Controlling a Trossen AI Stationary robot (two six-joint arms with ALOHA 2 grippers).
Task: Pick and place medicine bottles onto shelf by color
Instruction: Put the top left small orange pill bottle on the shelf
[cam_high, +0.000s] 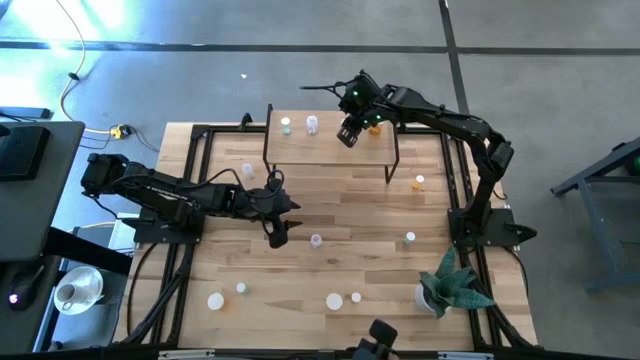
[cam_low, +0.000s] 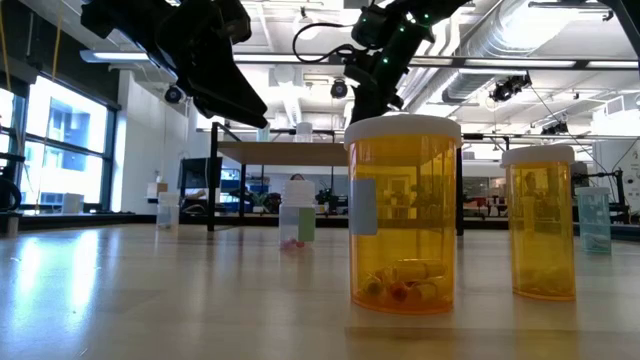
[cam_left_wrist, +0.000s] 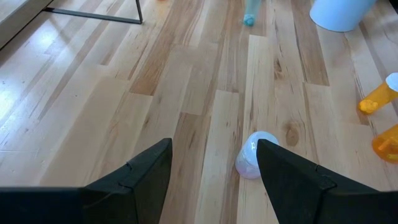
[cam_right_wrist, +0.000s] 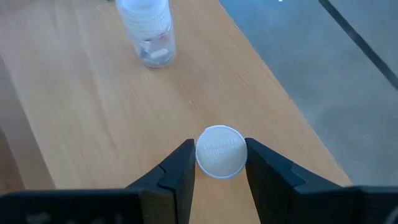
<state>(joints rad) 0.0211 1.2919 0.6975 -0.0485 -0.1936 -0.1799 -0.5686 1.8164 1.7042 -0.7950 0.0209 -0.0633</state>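
Between the fingers of the right gripper (cam_right_wrist: 221, 163) sits a white-capped bottle (cam_right_wrist: 221, 152), seen from above, with both fingers closed against the sides of its cap. It stands on the shelf (cam_right_wrist: 93, 106), near the edge that gives way to grey floor. Farther ahead of this gripper on the same shelf stands a clear whitish bottle (cam_right_wrist: 148, 31) holding a few pale pills at its bottom. From overhead, the right gripper (cam_high: 350, 130) is over the shelf's (cam_high: 330, 148) right part, with two pale bottles (cam_high: 312, 124) farther left on it.

Just ahead of the left gripper (cam_left_wrist: 212, 168), whose fingers are spread wide and hold nothing, a whitish bottle (cam_left_wrist: 255, 154) stands on the table (cam_left_wrist: 186, 93), close to one finger. Beyond it to one side are two orange bottles (cam_left_wrist: 379, 99), and farther ahead a pale green one (cam_left_wrist: 251, 11) by a white pot (cam_left_wrist: 341, 14).

Close to the table-level camera, a large orange bottle (cam_low: 403, 215) holds several capsules at its bottom; a second orange bottle (cam_low: 541, 222) stands beside it.
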